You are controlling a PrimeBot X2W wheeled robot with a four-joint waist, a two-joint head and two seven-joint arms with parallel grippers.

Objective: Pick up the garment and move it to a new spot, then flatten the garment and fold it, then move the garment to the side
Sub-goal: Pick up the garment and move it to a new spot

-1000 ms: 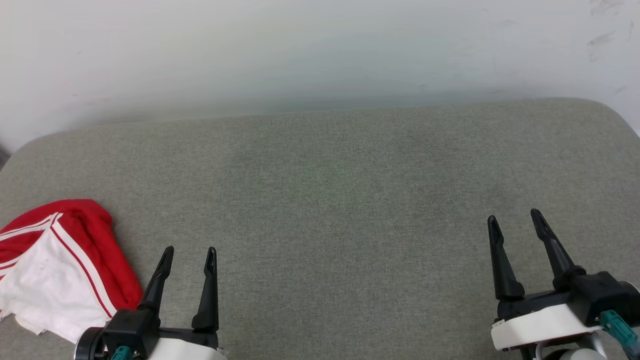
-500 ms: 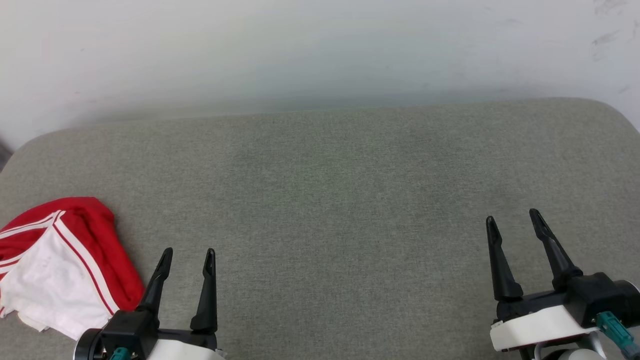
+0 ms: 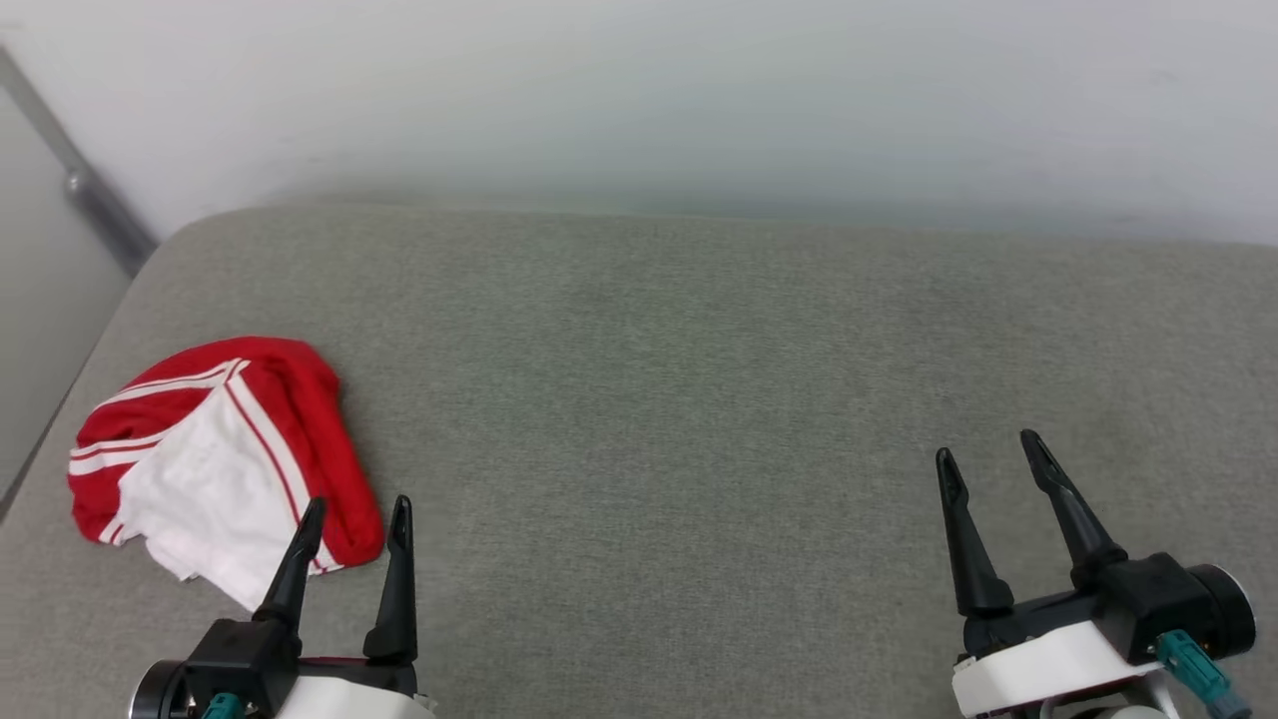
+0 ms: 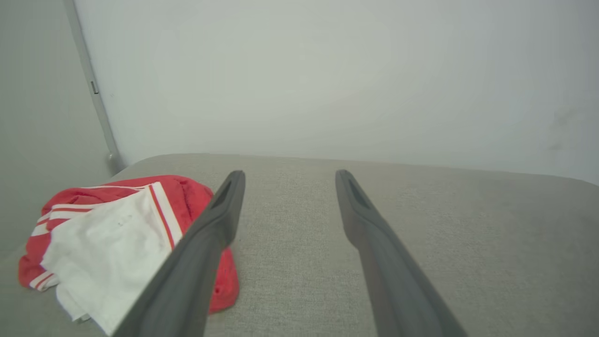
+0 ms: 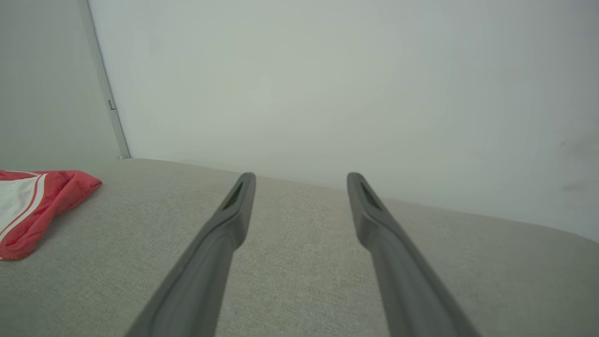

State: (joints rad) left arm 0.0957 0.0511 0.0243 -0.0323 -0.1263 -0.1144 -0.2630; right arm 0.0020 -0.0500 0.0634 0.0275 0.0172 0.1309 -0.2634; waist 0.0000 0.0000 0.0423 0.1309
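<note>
garment point(image 3: 205, 464) partly behind left tool point(image 3: 357, 505)

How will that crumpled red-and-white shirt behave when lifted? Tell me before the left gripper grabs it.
Likely floppy: the garment lies in soft, overlapping folds, so it should drape and unfurl from one pinch. Probably light, since the fabric looks thin. On the textured grey cushion it may drag and bunch rather than slide.
</note>
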